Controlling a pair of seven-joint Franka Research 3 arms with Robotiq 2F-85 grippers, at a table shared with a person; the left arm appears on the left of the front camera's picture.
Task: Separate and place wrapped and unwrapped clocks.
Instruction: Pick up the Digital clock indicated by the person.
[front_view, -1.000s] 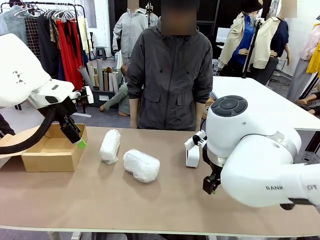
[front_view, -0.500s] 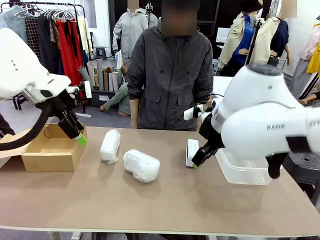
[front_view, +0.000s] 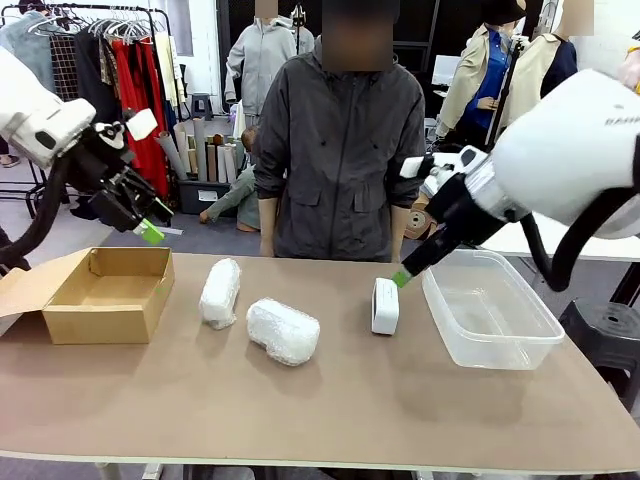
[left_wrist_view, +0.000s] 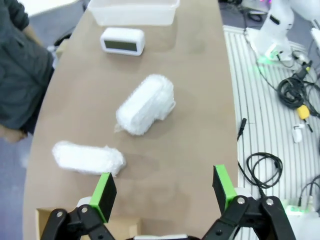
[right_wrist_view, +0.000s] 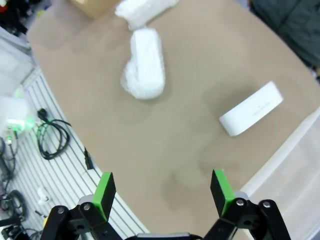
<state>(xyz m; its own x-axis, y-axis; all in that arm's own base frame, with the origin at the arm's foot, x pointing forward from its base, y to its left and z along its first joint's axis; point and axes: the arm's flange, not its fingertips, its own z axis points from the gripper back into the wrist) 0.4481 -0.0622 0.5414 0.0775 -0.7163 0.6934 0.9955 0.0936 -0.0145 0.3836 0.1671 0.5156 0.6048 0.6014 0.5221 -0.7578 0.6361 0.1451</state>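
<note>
Wide open and empty: left pincer (front_view: 150, 232), right pincer (front_view: 400, 278).
Two bubble-wrapped clocks (front_view: 220, 292) (front_view: 284, 330) lie left of the bare white clock (front_view: 385, 306).

A brown table (front_view: 330, 400), seen from the robot's side, carries an open cardboard box (front_view: 100, 322) at nine o'clock and a clear plastic tub (front_view: 505, 355) at three. Between them lie two bubble-wrapped clocks, the far bundle (front_view: 220, 292) at ten o'clock of the near bundle (front_view: 284, 331), slightly apart. A bare white clock (front_view: 385, 306) stands upright just beside the tub, at its nine o'clock.
</note>
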